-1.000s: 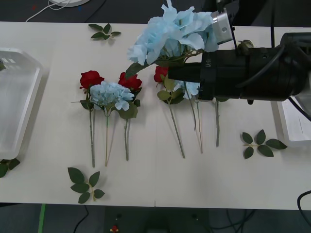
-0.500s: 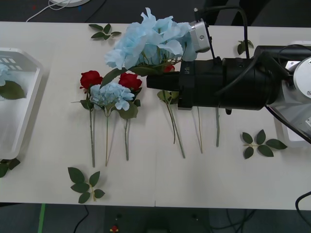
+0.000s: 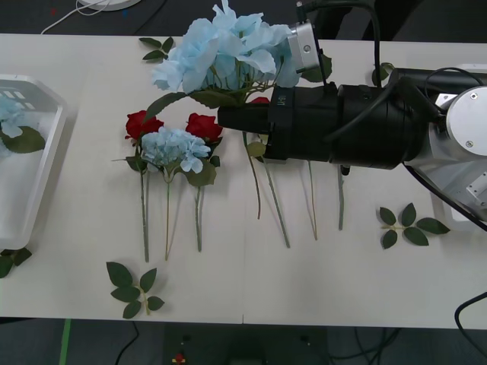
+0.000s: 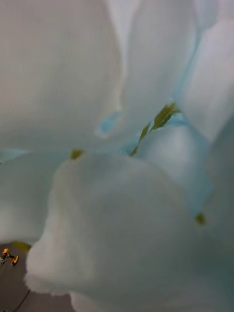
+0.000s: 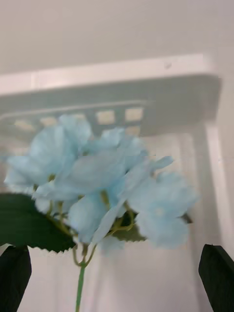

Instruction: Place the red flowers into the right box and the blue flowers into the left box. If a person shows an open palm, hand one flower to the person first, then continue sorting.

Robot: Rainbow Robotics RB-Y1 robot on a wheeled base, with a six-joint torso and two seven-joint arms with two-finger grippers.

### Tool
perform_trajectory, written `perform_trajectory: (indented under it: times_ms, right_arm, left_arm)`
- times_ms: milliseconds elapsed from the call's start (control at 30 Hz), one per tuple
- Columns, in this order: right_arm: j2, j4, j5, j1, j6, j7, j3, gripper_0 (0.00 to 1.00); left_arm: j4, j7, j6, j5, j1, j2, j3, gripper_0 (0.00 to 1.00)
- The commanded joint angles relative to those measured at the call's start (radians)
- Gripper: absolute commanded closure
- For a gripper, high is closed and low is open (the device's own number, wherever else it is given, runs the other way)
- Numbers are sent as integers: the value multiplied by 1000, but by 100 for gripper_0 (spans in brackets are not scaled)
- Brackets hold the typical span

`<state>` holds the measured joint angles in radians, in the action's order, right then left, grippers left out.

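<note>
My right arm reaches leftward over the table, and its right gripper [image 3: 227, 106] carries a large pale-blue flower [image 3: 228, 47] in the air; the petals [image 4: 117, 161] press against the right wrist camera and hide the fingers. On the table lie two red flowers [image 3: 143, 123] [image 3: 204, 125] with a smaller blue flower [image 3: 175, 147] between them. A third red flower [image 3: 261, 99] peeks out behind the arm. My left gripper [image 5: 116, 256] hovers open over a blue flower [image 5: 105, 183] lying in the left box [image 5: 122, 73], also seen at the front view's left edge [image 3: 34, 175].
Loose green leaf sprigs lie at the back [image 3: 163, 49], the front left [image 3: 132, 289], the right [image 3: 411, 224] and beside the left box [image 3: 11, 262]. Bare stems [image 3: 313, 205] run out from under the right arm. The right box [image 3: 463, 219] is mostly hidden behind that arm.
My right arm has swung left, carrying the big blue flower with it. In the left box a blue flower with its leaf has come into sight.
</note>
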<state>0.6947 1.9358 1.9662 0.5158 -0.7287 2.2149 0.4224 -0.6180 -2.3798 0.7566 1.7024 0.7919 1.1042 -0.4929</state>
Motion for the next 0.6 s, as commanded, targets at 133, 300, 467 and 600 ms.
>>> perform_trajectory:
  times_ms: [133, 300, 467, 600]
  right_arm:
    - [-21, 9, 26, 44, 20, -34, 9, 100]
    - [-21, 9, 26, 43, 23, -34, 10, 100]
    - [-20, 9, 28, 43, 26, -34, 9, 100]
    - [-20, 9, 28, 43, 31, -34, 9, 100]
  left_arm:
    - [-282, -4, 224, -214, -10, 36, 407, 0]
    - [-428, 19, 365, -231, -10, 23, 547, 0]
    - [-457, 28, 458, -23, -10, -43, 580, 0]
    - [-456, 28, 581, 83, -13, -133, 605, 0]
